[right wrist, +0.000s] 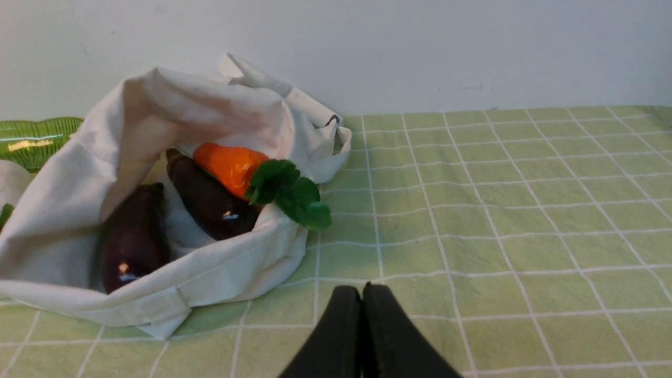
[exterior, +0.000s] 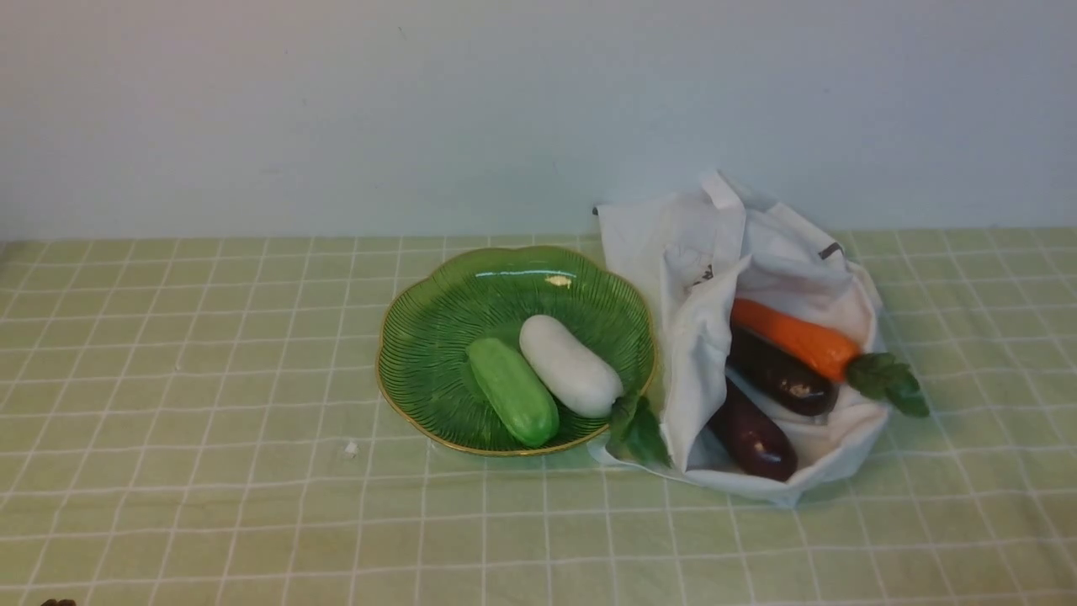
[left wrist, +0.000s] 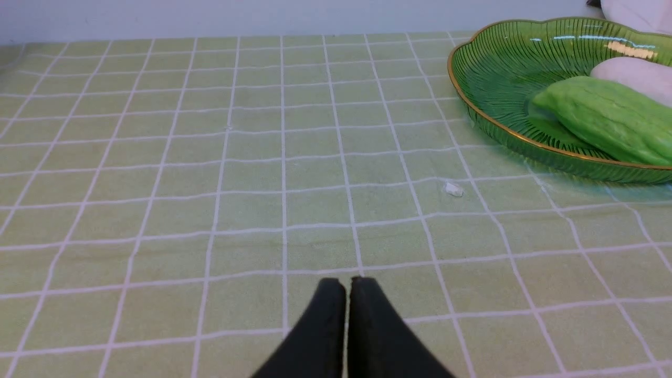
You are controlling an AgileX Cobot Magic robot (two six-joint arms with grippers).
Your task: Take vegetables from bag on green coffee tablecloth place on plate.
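Note:
On the green glass plate lie a white radish and a green gourd-like vegetable. Right of it the white bag lies open, holding an orange carrot and two dark purple eggplants. In the right wrist view the bag, carrot and eggplants lie ahead of my right gripper, which is shut and empty. My left gripper is shut over bare tablecloth, well short of the plate.
A small white crumb lies on the tablecloth near the plate. A pale wall rises right behind the bag and plate. Neither arm shows in the front view.

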